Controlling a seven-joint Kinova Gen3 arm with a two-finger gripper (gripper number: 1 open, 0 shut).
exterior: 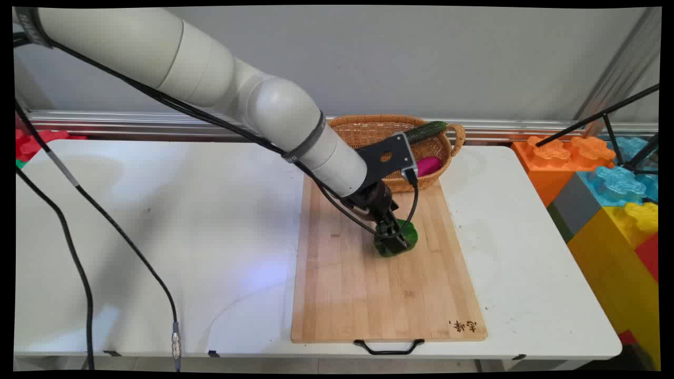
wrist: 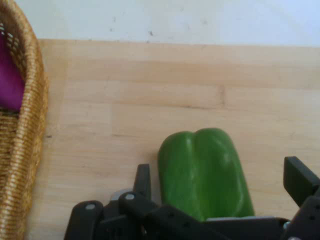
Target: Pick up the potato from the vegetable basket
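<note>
1. The pincer (exterior: 396,238) is lowered onto the wooden board (exterior: 363,284), with its two fingers set astride a green pepper (exterior: 405,237).
2. In the hand view the pepper (wrist: 205,172) lies between the fingers. The left finger (wrist: 143,181) stands just beside the pepper's flank; the right finger (wrist: 299,179) stands clear of it, with bare board showing in the gap. The pincer is thus released, spread wider than the pepper and not clamped on it.
3. The pepper rests on the board directly beneath the pincer, lying on its side.
4. Beyond the pincer, toward the wall, a wicker basket (exterior: 453,142) sits at the board's far end, overlapping its edge. In the hand view its woven wall (wrist: 25,150) lies to the left of the fingers.
5. Inside the basket lies a pink item (exterior: 427,165); a dark green cucumber (exterior: 429,130) leans across the rim.
6. The board lies on a white table (exterior: 158,221); a black handle (exterior: 388,347) shows at the board's near edge, well in front of the pincer.
7. Coloured toy blocks (exterior: 616,195) stand off the table's right end, well apart from the pincer.
</note>
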